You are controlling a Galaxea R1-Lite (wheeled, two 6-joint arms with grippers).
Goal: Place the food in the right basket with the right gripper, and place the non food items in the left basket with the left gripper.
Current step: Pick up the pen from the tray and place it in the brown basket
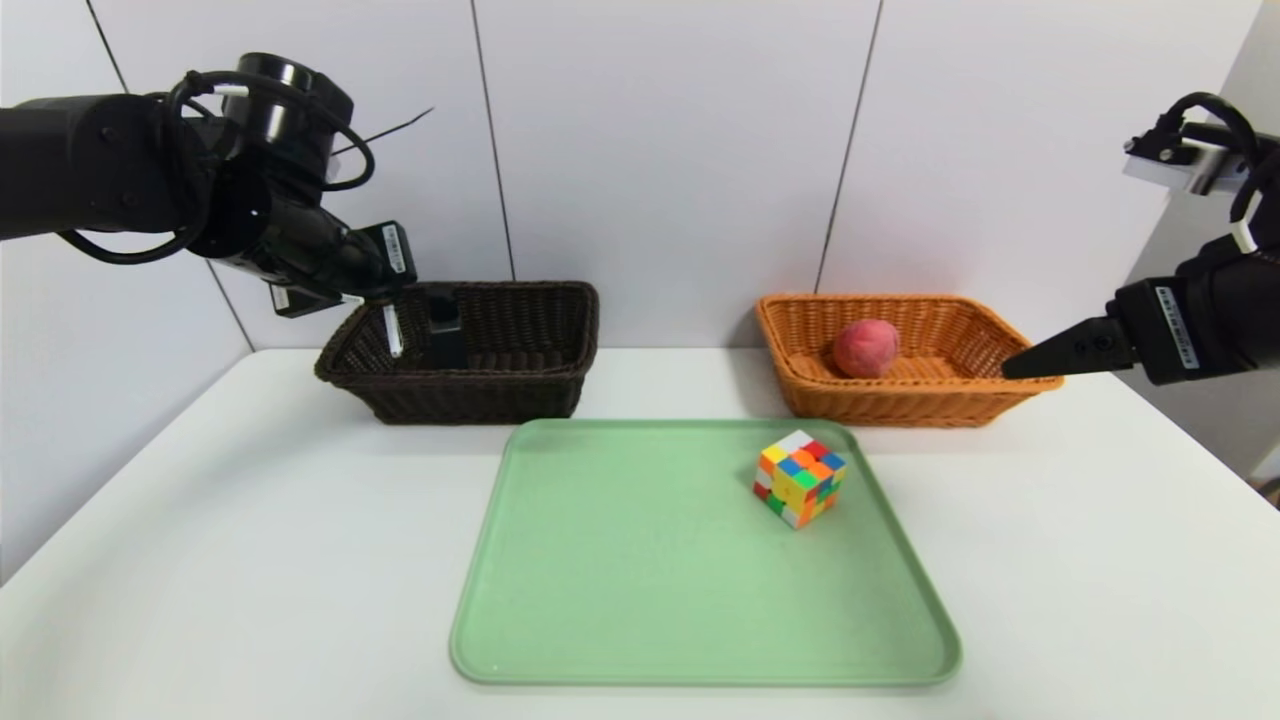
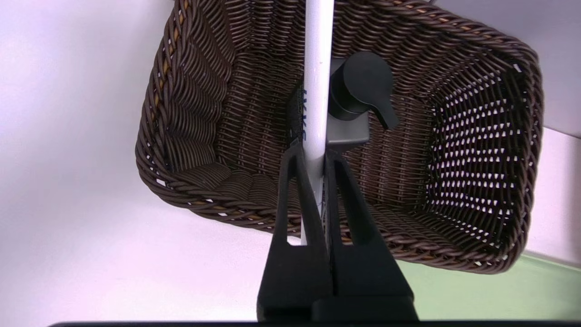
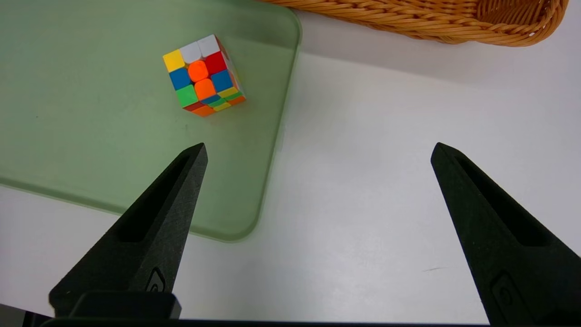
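Pen [image 2: 316,81] in left pincer [image 2: 321,181], over dark basket's rim [image 2: 156,113] (snug), bottle [image 2: 347,131] inside

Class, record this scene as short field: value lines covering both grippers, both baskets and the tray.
Left gripper: shut on the white pen, above the dark basket
Right gripper: open, holding nothing, near the orange basket
Dark basket: black bottle inside
Orange basket: reddish fruit inside
Green tray: puzzle cube, near its far right corner
Still to sort: pen and cube, both for the dark basket
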